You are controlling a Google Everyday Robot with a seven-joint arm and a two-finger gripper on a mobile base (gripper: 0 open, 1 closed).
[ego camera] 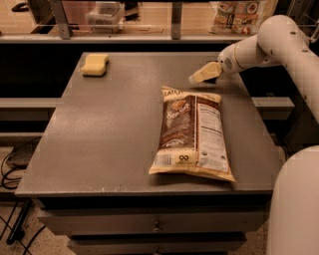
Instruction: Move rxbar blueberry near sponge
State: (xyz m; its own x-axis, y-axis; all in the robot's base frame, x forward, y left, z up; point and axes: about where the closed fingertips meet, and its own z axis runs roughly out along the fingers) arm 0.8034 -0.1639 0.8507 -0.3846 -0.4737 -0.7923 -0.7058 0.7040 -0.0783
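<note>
The sponge [94, 64], a pale-yellow block with rounded corners, lies at the far left corner of the grey table [109, 129]. My gripper [198, 77] is at the end of the white arm [264, 47], which reaches in from the right. It hovers low over the far right part of the table, just beyond the top edge of the chip bag. The rxbar blueberry seems to be the small dark bar on the table just under the gripper, partly hidden by it.
A large brown-and-cream chip bag [192, 132] lies flat on the right half of the table. A shelf rail with containers [104, 12] runs behind the table. Part of the robot's white body [294, 204] fills the lower right corner.
</note>
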